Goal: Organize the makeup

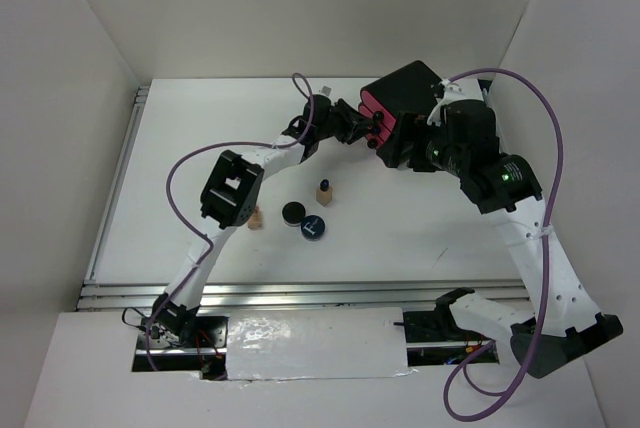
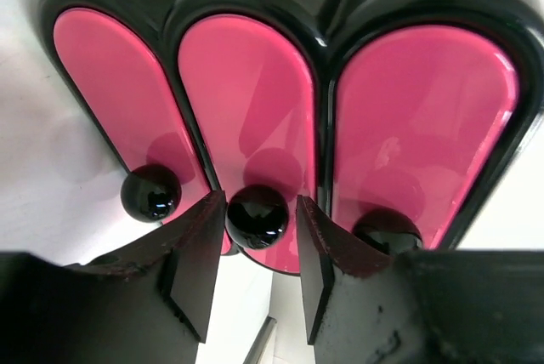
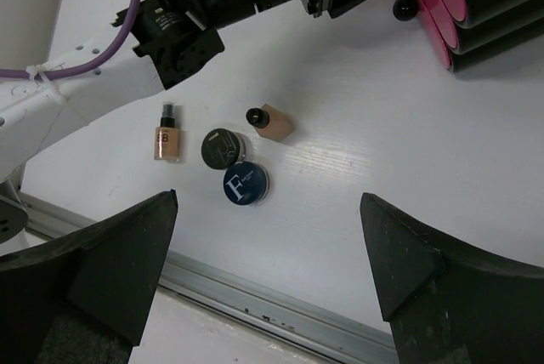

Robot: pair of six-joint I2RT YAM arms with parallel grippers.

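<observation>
The makeup lies in a group on the white table: an upright tan bottle (image 1: 323,191) (image 3: 270,120), a black compact (image 1: 292,212) (image 3: 222,146), a dark-blue compact (image 1: 314,229) (image 3: 245,183) and a tan bottle lying flat (image 1: 256,218) (image 3: 168,136). The sachets are not in view. My left gripper (image 1: 366,132) (image 2: 260,211) is open, its fingers either side of the middle black knob (image 2: 257,215) of the pink-fronted black box (image 1: 405,96). My right gripper (image 1: 398,153) (image 3: 268,202) is wide open and empty, above the table beside the box.
The box has three pink drawer fronts (image 2: 246,117), each with a black knob. White walls enclose the table on three sides. A metal rail (image 1: 300,293) runs along the near edge. The left arm (image 1: 235,188) stretches over the table by the flat bottle.
</observation>
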